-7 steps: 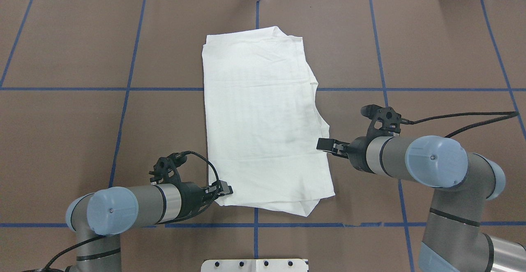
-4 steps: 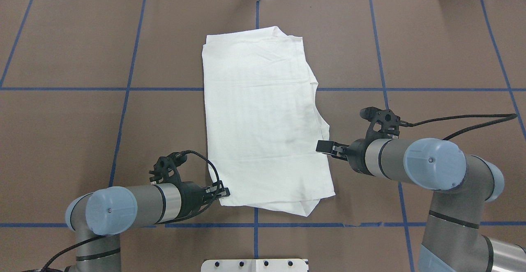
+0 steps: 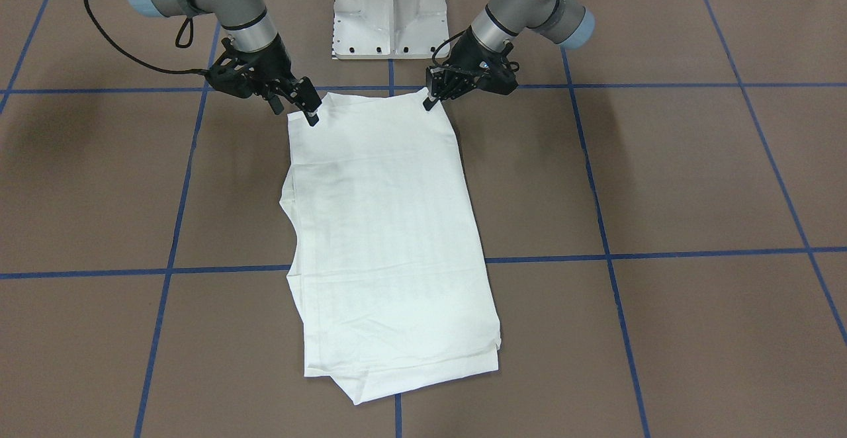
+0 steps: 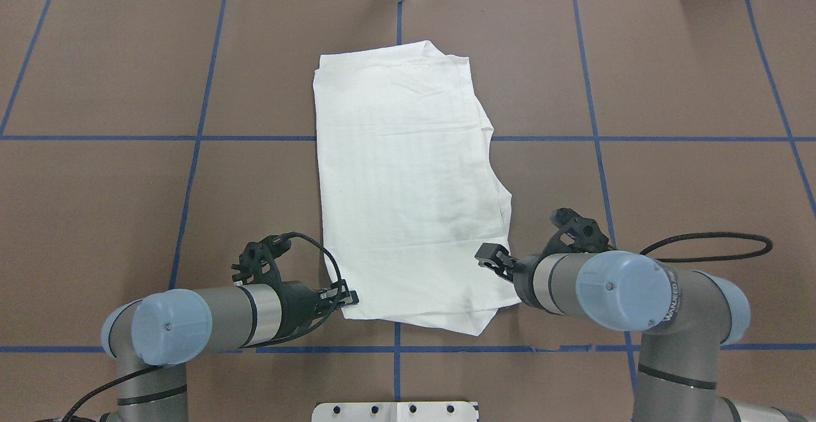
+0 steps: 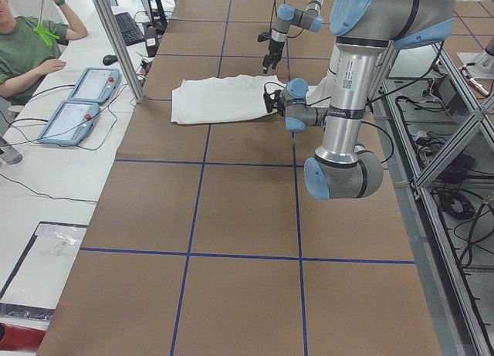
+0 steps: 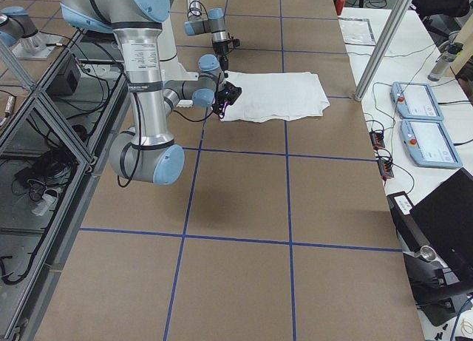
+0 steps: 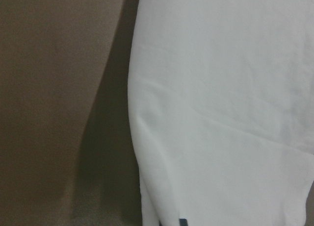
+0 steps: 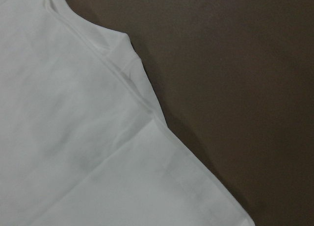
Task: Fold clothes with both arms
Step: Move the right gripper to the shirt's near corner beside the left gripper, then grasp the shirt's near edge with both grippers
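White T-shirt (image 4: 408, 186) lies folded flat in the middle of the table (image 4: 115, 78), a long, roughly rectangular panel stretching away from the robot. Its cloth is thin and matte, smooth but for a few shallow creases. Faint parallel grey bands cross the top layer, too pale to read. Along the robot's right side the outline steps outward where under-layers jut past the top one, and a pointed lower layer peeks out at the near edge. The right wrist view shows a stitched hem running diagonally and a small rounded step in the layers. The left wrist view shows a soft, curved edge casting a dark shadow on the table's brown cover, which blue tape lines (image 4: 197, 154) divide into squares.

The left gripper (image 4: 349, 296), black and angular, sits at the shirt's near-left corner with its tips at the cloth; its fingers are pressed together on the fabric. The right gripper (image 4: 488, 256) hangs over the shirt's right edge, near the near-right corner. Its fingers are wide open and do not hold the cloth. The right arm (image 4: 625, 291), a grey tube with a pale blue cap, hides part of that corner from overhead.
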You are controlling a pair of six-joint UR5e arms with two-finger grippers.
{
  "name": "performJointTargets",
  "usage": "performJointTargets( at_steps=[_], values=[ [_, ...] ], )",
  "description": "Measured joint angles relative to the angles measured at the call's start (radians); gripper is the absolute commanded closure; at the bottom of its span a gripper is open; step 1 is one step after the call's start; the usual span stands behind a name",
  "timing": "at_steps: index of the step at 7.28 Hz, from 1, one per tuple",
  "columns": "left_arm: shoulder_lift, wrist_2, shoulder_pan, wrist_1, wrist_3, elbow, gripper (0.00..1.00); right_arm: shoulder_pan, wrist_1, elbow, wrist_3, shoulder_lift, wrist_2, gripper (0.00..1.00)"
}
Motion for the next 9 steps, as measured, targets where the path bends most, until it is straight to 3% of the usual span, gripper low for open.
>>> performJointTargets(
  at_steps=[3,9],
  values=[
    [-0.005,0.000,-0.001,0.000,0.000,-0.001,1.00,-0.081,-0.114,-0.031,0.241,0.101,-0.060,0.06],
    [-0.007,0.001,-0.001,0.000,0.000,-0.002,1.00,-0.104,-0.135,-0.045,0.330,0.120,-0.085,0.10]
  ],
)
